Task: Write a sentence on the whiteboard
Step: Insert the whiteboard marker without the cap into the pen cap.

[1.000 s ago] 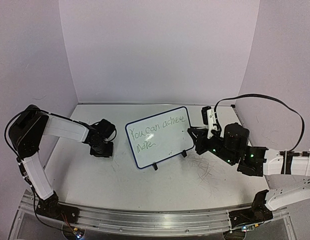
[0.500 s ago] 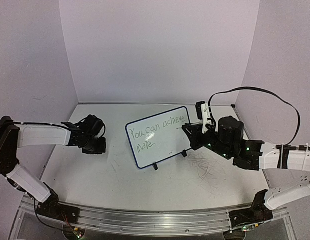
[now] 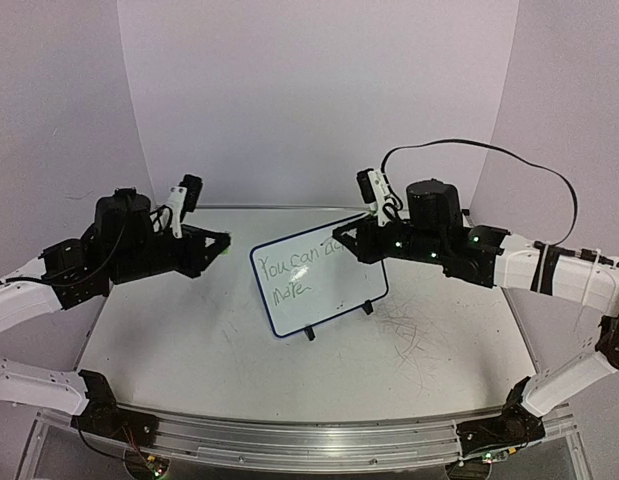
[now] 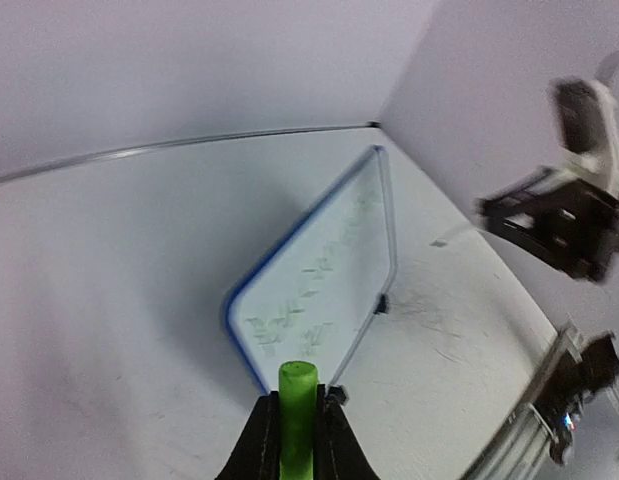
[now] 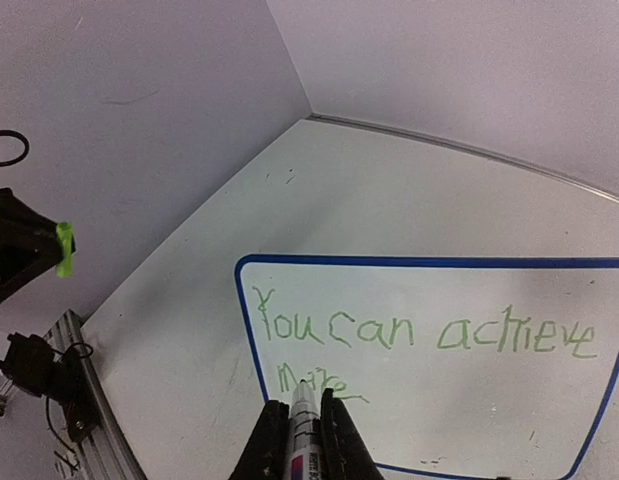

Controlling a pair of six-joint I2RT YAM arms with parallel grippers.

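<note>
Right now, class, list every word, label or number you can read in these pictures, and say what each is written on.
"You can achieve": top green line on the whiteboard.
"more": second line, same board.
Print on the marker barrel: too small to read.

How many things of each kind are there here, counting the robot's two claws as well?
Grippers: 2, the left gripper and the right gripper
Whiteboard: 1, with green writing on it
Marker: 1, held in the right gripper
Green cap: 1, held in the left gripper
Total: 5
</note>
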